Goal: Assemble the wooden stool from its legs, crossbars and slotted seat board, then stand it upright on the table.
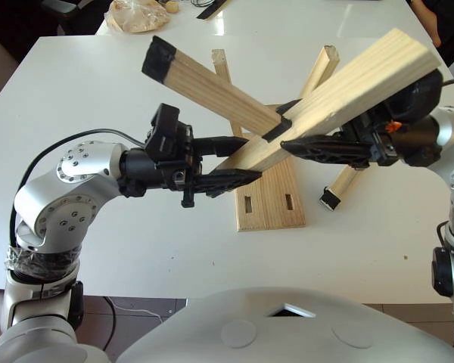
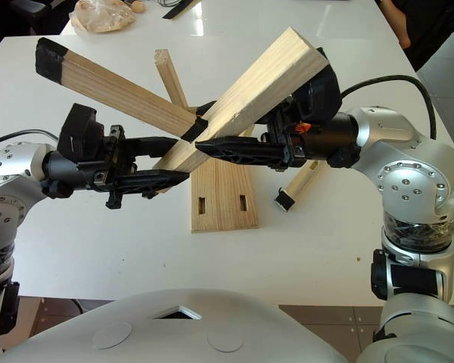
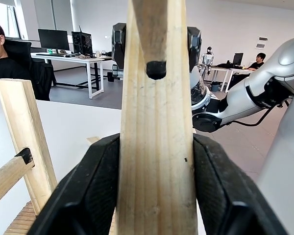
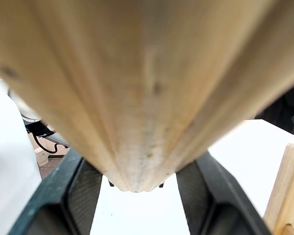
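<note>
- The table (image 1: 76, 98) is where all this ends up standing, so I reckon I should work low over it.
- The seat board (image 1: 272, 215) lies flat on it in front of me, beneath the raised wood.
- The long leg (image 1: 363, 79) is in the air, slanting up towards my right. I judge the job now is to swing its lower end down to the board.
- The capped crossbar (image 1: 212, 83) meets it at a black joint (image 1: 276, 125) and sticks out to my left. It will lever on that joint, so turn slowly.
- A further crossbar (image 2: 295, 185) lies on the table just beside the board. The swing should stay off it.
- My left claw (image 1: 253, 159) is clenched on the long leg's lower end.
- My right claw (image 1: 287, 145) grasps the same leg higher up. Both should turn together, or the wood twists between the pads.
- The slots (image 1: 247, 204) sit at the board's near end. I'd square the leg end before pressing.
</note>
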`<state>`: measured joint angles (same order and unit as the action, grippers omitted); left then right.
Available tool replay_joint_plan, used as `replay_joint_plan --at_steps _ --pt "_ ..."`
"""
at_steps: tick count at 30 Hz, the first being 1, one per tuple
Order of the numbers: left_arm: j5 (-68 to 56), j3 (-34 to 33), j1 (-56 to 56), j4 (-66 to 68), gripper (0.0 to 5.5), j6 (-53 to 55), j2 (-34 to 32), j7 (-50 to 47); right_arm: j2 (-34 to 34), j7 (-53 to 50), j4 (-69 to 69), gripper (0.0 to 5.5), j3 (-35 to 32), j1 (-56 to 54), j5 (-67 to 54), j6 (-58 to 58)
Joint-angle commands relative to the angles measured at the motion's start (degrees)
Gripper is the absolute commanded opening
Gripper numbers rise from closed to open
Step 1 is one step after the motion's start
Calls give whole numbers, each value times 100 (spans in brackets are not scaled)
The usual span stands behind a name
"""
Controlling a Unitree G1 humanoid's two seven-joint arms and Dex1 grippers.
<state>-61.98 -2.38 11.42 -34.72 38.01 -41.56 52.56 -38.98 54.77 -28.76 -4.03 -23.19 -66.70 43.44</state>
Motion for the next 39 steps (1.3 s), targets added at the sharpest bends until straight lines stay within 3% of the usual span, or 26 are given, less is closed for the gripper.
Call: replay_joint_plan --at_steps 1,5,6,15,22,32,39 --pt "-38 -45 157 -43 203 31 90 -132 -86 90 -146 207 137 96 227 23" --pt "142 -26 244 138 203 140 135 -406 -129 114 -135 207 77 129 227 13" --pt "189 14 251 196 239 214 112 -400 -163 124 -110 207 23 146 236 5" --pt "1950 411 -726 743 376 -487 -135 -151 -632 490 670 203 -253 67 963 -223" --pt "2922 521 -1321 1265 376 -1170 -268 189 -1593 1800 894 203 141 850 2311 -960" --pt "3296 575 -1416 1493 376 -1428 -125 285 -1639 2495 1355 203 844 1188 3511 -1992" --pt "3357 527 -1434 1527 376 -1428 -98 295 -1842 2677 1240 203 877 1439 3514 -2176"
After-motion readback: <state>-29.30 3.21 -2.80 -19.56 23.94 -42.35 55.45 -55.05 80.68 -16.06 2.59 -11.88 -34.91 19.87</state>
